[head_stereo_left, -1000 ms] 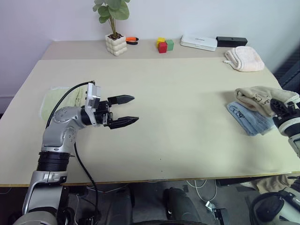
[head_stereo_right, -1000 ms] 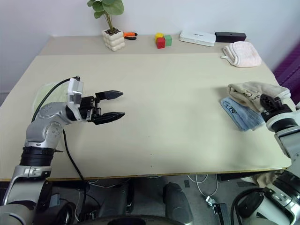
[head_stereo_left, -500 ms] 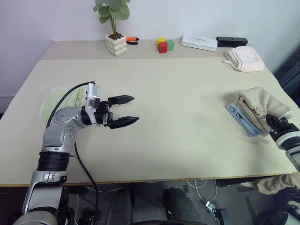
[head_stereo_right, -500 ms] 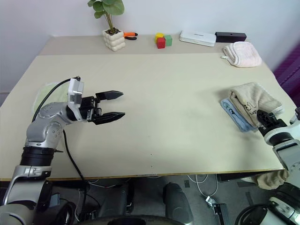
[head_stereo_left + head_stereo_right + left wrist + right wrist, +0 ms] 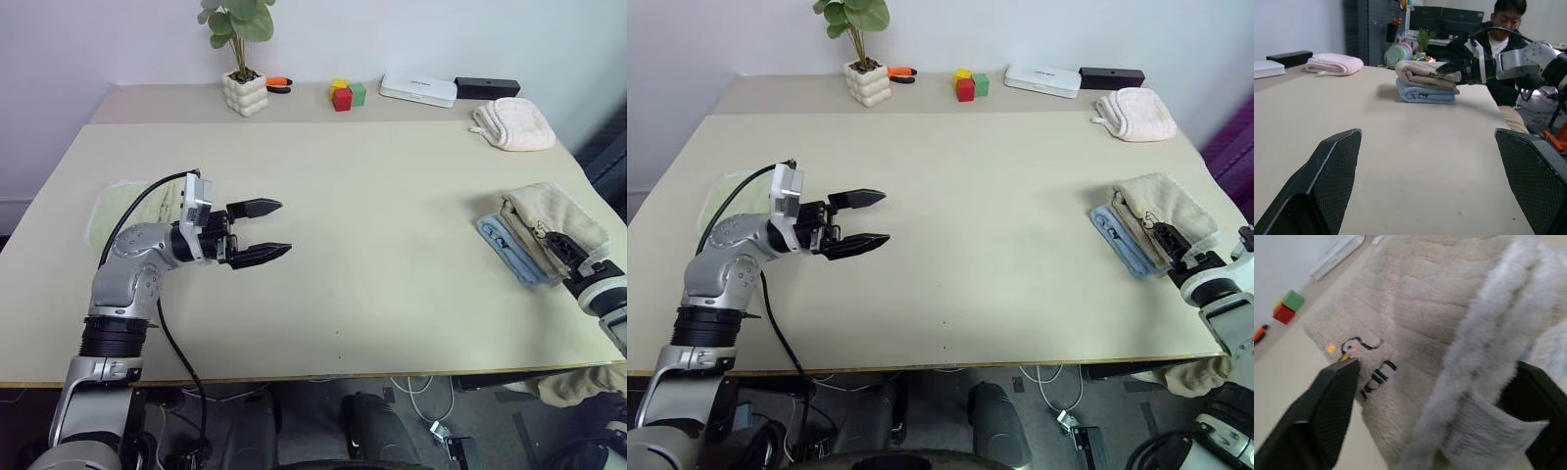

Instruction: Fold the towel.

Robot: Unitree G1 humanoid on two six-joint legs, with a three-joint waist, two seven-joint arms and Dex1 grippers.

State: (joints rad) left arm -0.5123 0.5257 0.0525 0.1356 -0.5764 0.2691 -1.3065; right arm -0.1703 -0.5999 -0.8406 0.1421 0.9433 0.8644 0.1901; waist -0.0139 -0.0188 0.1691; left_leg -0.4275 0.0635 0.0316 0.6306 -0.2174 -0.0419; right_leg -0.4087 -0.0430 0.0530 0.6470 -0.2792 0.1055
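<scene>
The towel [image 5: 554, 211], beige and folded into a thick pad, lies on top of a light-blue folded towel [image 5: 502, 245] at the table's right edge. A dark mark [image 5: 1359, 345] and a pale fluffy edge show on it in the right wrist view. My right gripper [image 5: 563, 250] sits at the towel's near end, open, its fingers [image 5: 1327, 416] wide apart with the towel's edge [image 5: 1484, 347] between them. Far to the left, my left gripper [image 5: 284, 227] hovers over bare table, open and pointing toward the towel [image 5: 1425, 71], with nothing in it.
A pink folded towel [image 5: 514, 122] lies at the back right and a light-green one [image 5: 118, 206] at the left edge. Along the back stand a potted plant [image 5: 242, 90], coloured blocks [image 5: 343, 94], a white box [image 5: 418, 88] and a black box [image 5: 485, 86]. A person [image 5: 1503, 29] sits beyond the right side.
My right gripper lowered the towel onto the light-blue towel and then opened. The left arm has stayed still.
</scene>
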